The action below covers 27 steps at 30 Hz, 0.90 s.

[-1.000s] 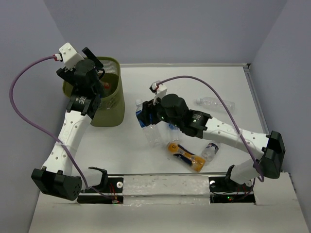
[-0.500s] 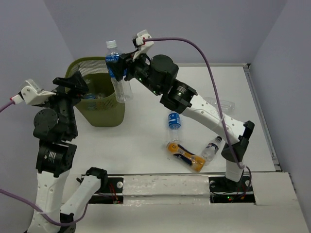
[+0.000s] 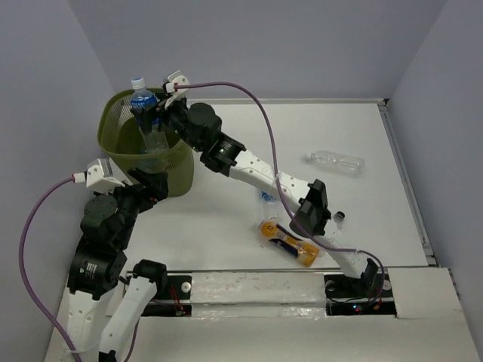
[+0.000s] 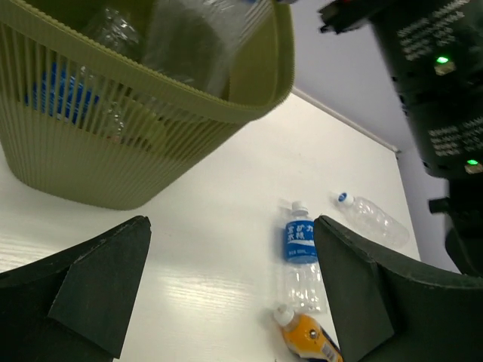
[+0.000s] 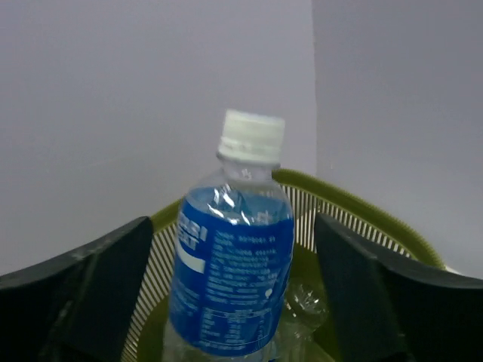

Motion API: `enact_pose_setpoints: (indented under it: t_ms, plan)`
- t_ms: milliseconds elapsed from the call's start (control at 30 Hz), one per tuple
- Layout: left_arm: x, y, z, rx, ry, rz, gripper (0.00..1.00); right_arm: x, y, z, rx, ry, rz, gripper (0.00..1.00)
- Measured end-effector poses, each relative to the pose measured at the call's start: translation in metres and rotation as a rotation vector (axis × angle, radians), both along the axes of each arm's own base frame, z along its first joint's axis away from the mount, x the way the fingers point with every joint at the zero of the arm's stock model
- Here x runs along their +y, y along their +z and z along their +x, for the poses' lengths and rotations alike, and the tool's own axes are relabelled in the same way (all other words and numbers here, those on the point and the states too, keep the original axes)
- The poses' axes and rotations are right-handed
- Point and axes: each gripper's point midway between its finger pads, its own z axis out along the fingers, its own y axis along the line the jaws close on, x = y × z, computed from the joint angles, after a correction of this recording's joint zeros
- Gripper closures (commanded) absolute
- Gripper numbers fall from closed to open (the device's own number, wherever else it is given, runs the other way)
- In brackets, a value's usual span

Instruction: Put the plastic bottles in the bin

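Since before: right arm carried its bottle point(image 3: 143, 105) from the bin point(image 3: 175, 170) rim to above the opening.
Right end effector point(image 3: 156, 115): releasing bottle — upright, bin directly below.
Left end effector point(image 4: 230, 290): spread, empty.

I see one bottle point(image 3: 143, 105) upright over the bin point(image 3: 172, 167) at the desk's point(image 3: 226, 226) far left; four bottles point(image 3: 336, 161) lie right of it.

The white tabletop point(image 3: 226, 226) carries the olive-green bin point(image 3: 170, 170) at its far left — four bottles lie on it: a clear one point(image 3: 336, 161) far right, an orange-yellow one point(image 3: 290, 243) near the front, a blue-labelled one point(image 4: 299, 253) and a small clear one beside it.
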Motion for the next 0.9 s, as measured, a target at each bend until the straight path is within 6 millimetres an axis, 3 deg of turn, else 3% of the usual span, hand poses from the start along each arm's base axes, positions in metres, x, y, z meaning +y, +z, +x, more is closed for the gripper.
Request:
enact_pose_setpoints:
  t_ms: [133, 233, 267, 333, 433, 467, 567, 633, 667, 733, 767, 900]
  plan:
    - [-0.017, 0.003, -0.013, 0.002, -0.112, -0.019, 0.02, 0.001, -0.026, 0.006, 0.037, 0.019, -0.056, 0.03]
    - [-0.036, 0.01, -0.016, -0.002, -0.216, -0.039, 0.02, -0.019, -0.03, 0.004, 0.076, 0.017, -0.095, 0.12]
    - [-0.042, 0.013, -0.015, -0.004, -0.249, -0.044, 0.02, -0.036, -0.029, 0.0, 0.1, 0.01, -0.12, 0.14]
    - [-0.055, 0.015, -0.009, 0.012, -0.316, -0.052, 0.02, -0.078, -0.019, -0.014, 0.135, -0.002, -0.125, 0.18]
    - [-0.073, 0.012, 0.002, 0.045, -0.395, -0.064, 0.02, -0.16, 0.001, -0.042, 0.178, -0.039, -0.085, 0.21]
    - [-0.077, 0.01, 0.005, 0.057, -0.413, -0.067, 0.02, -0.203, 0.0, -0.062, 0.208, -0.058, -0.069, 0.22]
    - [-0.096, 0.003, 0.014, 0.094, -0.477, -0.074, 0.02, -0.284, -0.004, -0.097, 0.245, -0.119, 0.003, 0.22]
    - [-0.112, 0.001, 0.017, 0.106, -0.518, -0.079, 0.02, -0.314, -0.035, -0.12, 0.316, -0.136, -0.005, 0.2]
    - [-0.124, 0.0, 0.017, 0.113, -0.547, -0.08, 0.01, -0.328, -0.066, -0.131, 0.398, -0.149, -0.031, 0.18]
    - [-0.149, -0.004, 0.015, 0.125, -0.608, -0.078, 0.01, -0.333, -0.094, -0.137, 0.467, -0.158, -0.055, 0.16]
    - [-0.167, -0.012, 0.014, 0.153, -0.644, -0.069, 0.01, -0.342, -0.134, -0.145, 0.555, -0.177, -0.111, 0.14]
    - [-0.218, -0.046, 0.024, 0.247, -0.663, 0.005, 0.01, -0.371, -0.249, -0.176, 0.828, -0.242, -0.294, 0.11]
